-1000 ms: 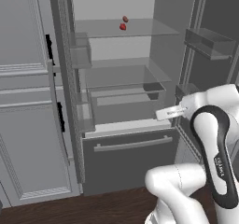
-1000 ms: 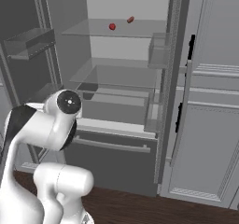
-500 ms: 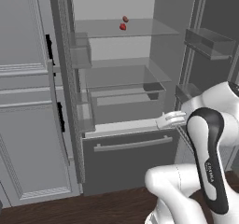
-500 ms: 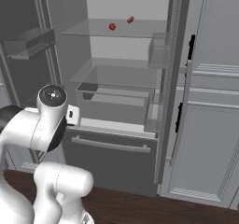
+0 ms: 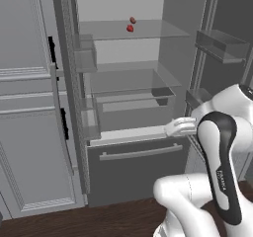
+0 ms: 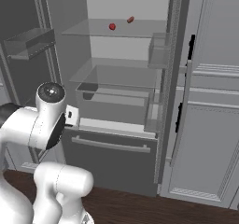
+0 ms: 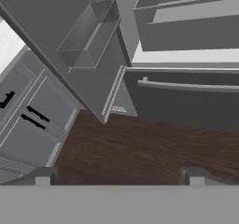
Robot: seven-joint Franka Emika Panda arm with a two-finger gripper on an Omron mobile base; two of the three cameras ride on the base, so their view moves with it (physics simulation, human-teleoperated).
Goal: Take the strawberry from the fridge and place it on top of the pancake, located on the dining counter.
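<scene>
The gripper (image 7: 119,176) has its jaws spread wide with nothing between them, tilted toward the dark wood floor (image 7: 140,148) in front of the fridge (image 5: 133,167). The hand sits low, level with the top of the bottom drawer (image 5: 138,154). Both fridge doors stand open. Up on the top glass shelf (image 5: 148,31), well above the hand, lies the strawberry (image 5: 130,28), with another small red item (image 5: 133,19) just behind it.

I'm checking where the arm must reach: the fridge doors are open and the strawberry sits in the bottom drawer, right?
Not quite. The fridge doors are open, but the strawberry lies on the top glass shelf, with a second small red item just behind it; the bottom drawer is shut. Both base views show this.
</scene>
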